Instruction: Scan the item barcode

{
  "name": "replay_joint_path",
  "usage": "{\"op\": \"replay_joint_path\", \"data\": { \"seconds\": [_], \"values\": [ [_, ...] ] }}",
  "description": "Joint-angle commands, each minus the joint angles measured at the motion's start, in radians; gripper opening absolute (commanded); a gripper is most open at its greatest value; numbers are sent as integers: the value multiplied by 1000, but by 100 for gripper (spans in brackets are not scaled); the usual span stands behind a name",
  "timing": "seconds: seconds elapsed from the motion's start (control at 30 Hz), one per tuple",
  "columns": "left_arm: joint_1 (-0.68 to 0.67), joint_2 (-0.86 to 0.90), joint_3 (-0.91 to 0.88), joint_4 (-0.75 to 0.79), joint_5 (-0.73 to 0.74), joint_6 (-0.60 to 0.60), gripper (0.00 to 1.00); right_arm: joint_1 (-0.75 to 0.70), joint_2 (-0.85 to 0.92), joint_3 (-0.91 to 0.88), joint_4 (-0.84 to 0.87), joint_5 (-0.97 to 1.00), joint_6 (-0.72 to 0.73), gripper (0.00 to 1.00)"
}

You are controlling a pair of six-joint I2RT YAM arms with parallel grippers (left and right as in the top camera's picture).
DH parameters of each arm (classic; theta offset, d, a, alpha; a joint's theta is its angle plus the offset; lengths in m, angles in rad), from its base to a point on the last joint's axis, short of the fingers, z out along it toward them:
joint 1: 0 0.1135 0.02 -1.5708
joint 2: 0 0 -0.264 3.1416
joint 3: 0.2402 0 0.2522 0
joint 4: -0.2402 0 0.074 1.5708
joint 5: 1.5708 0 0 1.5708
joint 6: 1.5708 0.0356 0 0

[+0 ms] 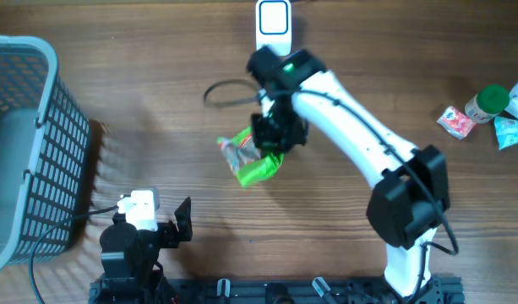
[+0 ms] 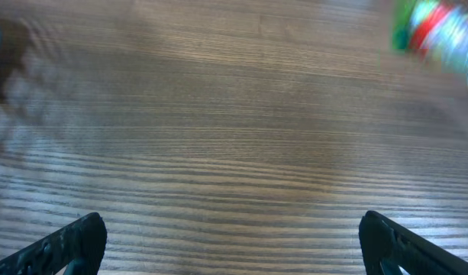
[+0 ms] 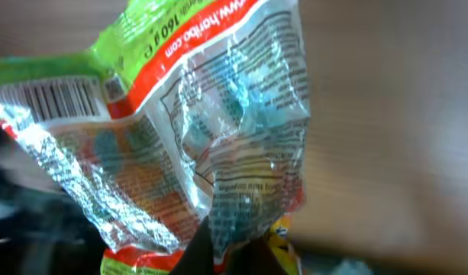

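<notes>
Pinching one edge of the crinkly candy bag (image 3: 203,137), the right hand (image 3: 234,256) is clamped shut on it, barcode (image 3: 58,99) visible up-left of its grip. The left hand (image 2: 232,241) gapes wide, holding nothing.

Bare tabletop (image 1: 157,101) between snack bag (image 1: 257,171) and mesh basket (image 1: 68,143); scanner (image 1: 274,21) beyond the bag

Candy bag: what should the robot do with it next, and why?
Probably carry the candy bag over to the white device, likely the scanner. The right gripper is shut on the bag, so the grip looks done. The barcode shows near one corner, and the bag sits apart from that device.
</notes>
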Motion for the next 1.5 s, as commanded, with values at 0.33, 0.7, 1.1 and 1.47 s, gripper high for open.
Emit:
{"op": "replay_joint_path", "data": {
  "seconds": [0.33, 0.7, 1.1, 1.47],
  "values": [
    [4, -3, -2, 3, -2, 2, 100, -183, -3, -19, -65, -490, 921, 4],
    [4, -3, -2, 2, -2, 2, 100, -196, -3, -19, 87, -136, 834, 4],
    [4, -3, -2, 3, -2, 2, 100, 22, -3, -125, 230, 489, -354, 100],
    [4, -3, -2, 3, -2, 2, 100, 19, -4, -163, 298, 476, -570, 100]
  ]
}}
